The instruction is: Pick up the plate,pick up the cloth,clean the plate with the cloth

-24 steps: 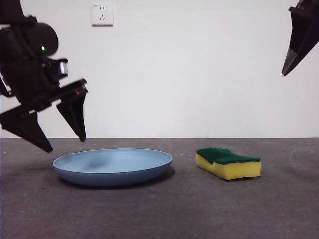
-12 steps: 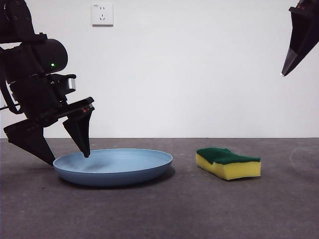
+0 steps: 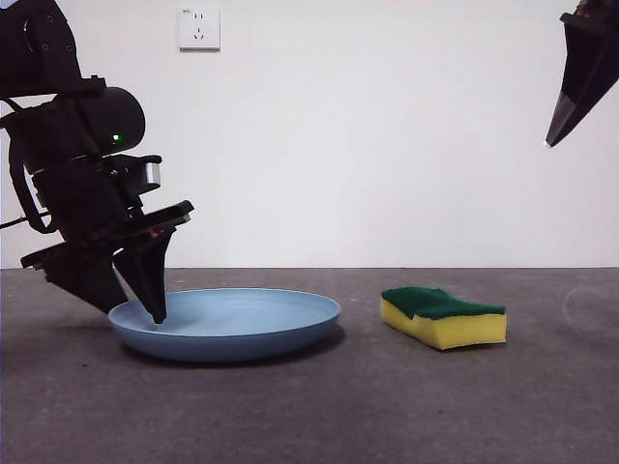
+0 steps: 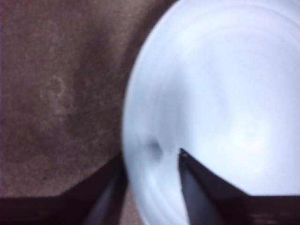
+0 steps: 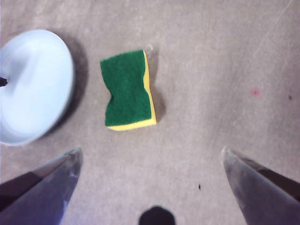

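One light-blue plate is lying flat on the grey table, and the left gripper is straddling its rim: one black jaw is reaching down inside the dish, the other is sitting outside the edge, against the tabletop. The jaws are standing apart with the rim between them; whether they are pressing on it is not clear. In the left wrist view the plate is filling most of the space ahead of the gripper.

One sponge, yellow with a dark green scouring layer on top, is lying well apart from that gripper, beyond the plate's far side. The right gripper is hanging high above the table with its jaws spread wide; the sponge is lying below and ahead of it, the plate beside the sponge.

One white wall socket is showing behind.
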